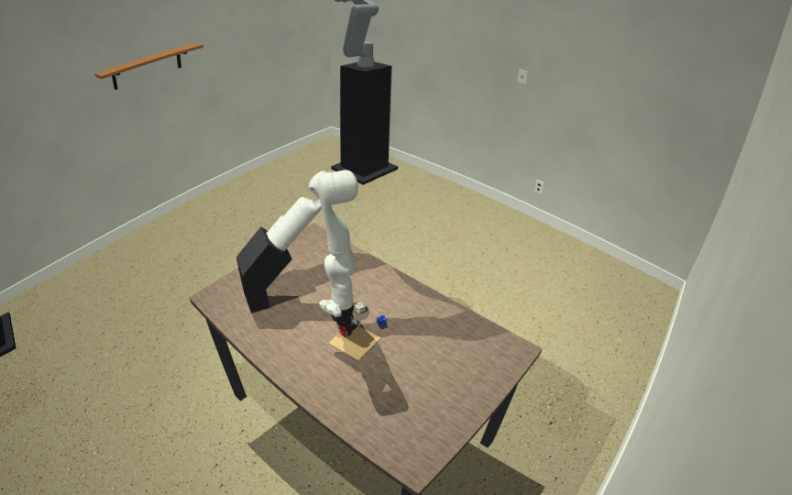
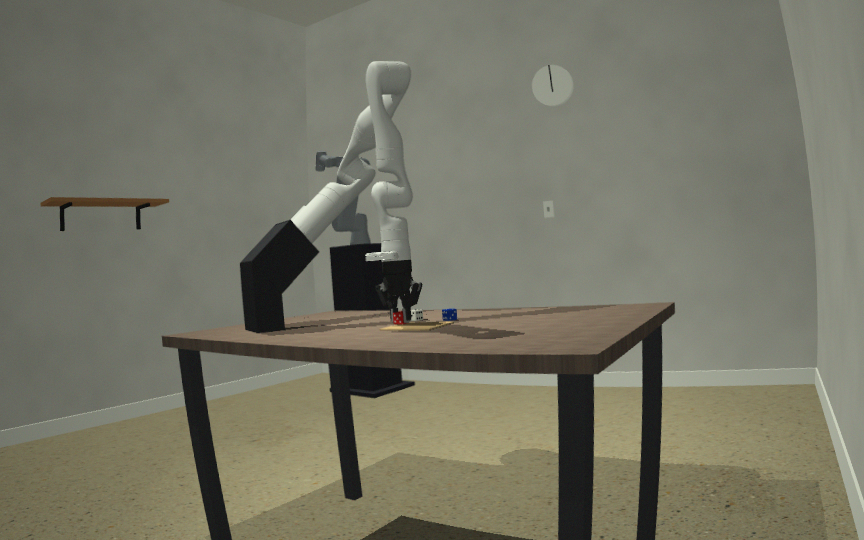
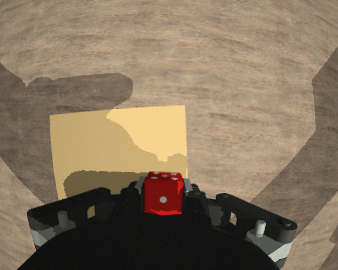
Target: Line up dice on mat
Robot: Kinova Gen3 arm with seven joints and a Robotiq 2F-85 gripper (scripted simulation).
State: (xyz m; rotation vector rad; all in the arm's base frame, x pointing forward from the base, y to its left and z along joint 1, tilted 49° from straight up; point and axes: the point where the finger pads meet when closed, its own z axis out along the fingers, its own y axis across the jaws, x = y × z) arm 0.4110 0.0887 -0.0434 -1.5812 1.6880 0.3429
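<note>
My gripper [image 1: 343,331] is shut on the red die [image 3: 164,195], whose face toward the wrist camera shows one pip. It holds the die low over the near edge of the tan mat [image 1: 355,342], at the end closest to the arm's base; I cannot tell whether the die touches the mat. The red die also shows in the exterior view [image 2: 397,317] and the mat in the wrist view [image 3: 119,149]. The white die [image 1: 360,308] and the blue die [image 1: 380,320] stand on the bare table beyond the mat, off it.
The arm's black base block [image 1: 261,276] stands at the table's back-left edge. A black pedestal with a second arm [image 1: 364,116] stands on the floor behind the table. Arm shadows cross the table top.
</note>
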